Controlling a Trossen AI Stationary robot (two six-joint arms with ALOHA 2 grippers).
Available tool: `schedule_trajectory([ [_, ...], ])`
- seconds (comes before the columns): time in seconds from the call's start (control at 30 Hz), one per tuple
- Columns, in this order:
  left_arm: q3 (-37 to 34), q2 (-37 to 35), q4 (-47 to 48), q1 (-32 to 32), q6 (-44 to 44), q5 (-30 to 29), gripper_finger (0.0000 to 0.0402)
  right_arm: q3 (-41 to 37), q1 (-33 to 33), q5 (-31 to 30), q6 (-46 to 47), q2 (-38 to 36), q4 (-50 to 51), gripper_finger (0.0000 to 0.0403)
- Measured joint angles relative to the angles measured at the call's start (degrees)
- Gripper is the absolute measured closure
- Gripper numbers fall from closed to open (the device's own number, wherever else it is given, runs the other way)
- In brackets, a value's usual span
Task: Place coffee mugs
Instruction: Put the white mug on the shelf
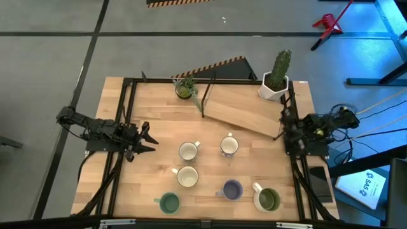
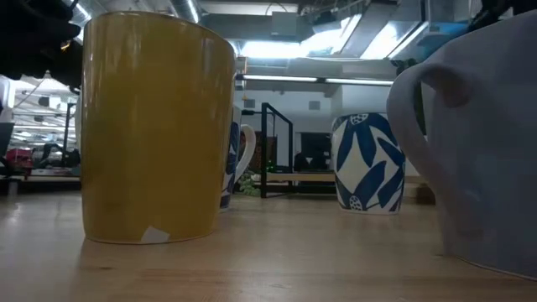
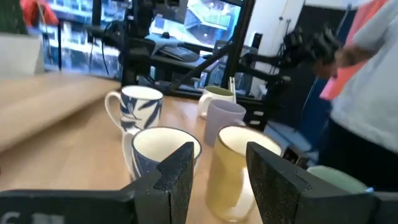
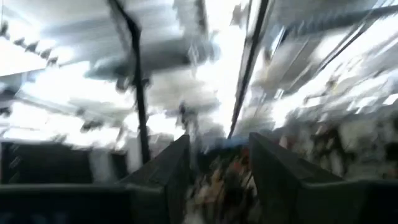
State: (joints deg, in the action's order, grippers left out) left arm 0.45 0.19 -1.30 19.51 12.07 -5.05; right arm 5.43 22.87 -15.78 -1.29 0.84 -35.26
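Note:
Six mugs stand upright on their bases on the wooden table: a white mug (image 1: 188, 151) with a blue pattern, a white mug with blue leaves (image 1: 229, 146), a cream-yellow mug (image 1: 187, 177), a teal mug (image 1: 169, 203), a lavender mug (image 1: 232, 189) and an olive mug (image 1: 267, 199). My left gripper (image 1: 147, 137) is open near the table's left edge and points toward the mugs. In its wrist view the left gripper (image 3: 217, 177) frames the white mug (image 3: 163, 149) with the blue pattern and the cream-yellow mug (image 3: 239, 165), still short of them. My right gripper (image 4: 217, 174) is open, folded back at the table's right edge and pointing upward.
A wooden board (image 1: 245, 109) lies slanted across the far part of the table. A white cactus pot (image 1: 275, 79) stands at its right end and a small leafy plant (image 1: 186, 88) at its left. A person (image 3: 367, 81) stands beyond the table's near side.

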Motion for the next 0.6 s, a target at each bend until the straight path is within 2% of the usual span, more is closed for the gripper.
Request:
schedule_trajectory([
  [0.17, 0.0, 0.0, 0.0, 0.0, -3.5, 0.0, 0.0259, 9.4, 0.0, -4.2, -10.3, 2.5, 2.3, 0.0251],
  [0.3, 0.0, 0.0, 0.0, 0.0, -3.7, 0.0, 0.0259, 19.9, 0.0, -6.6, -17.4, 9.0, 13.5, 0.0251],
  [0.47, 0.0, 0.0, 0.0, 0.0, -3.7, -0.1, 0.0259, 33.0, 0.0, -11.8, -18.2, 19.7, 35.9, 0.0251],
  [0.6, 0.0, 0.0, -0.1, 0.0, -3.7, -0.2, 0.0259, 39.4, 0.0, -13.3, -14.3, 28.0, 42.8, 0.0251],
])
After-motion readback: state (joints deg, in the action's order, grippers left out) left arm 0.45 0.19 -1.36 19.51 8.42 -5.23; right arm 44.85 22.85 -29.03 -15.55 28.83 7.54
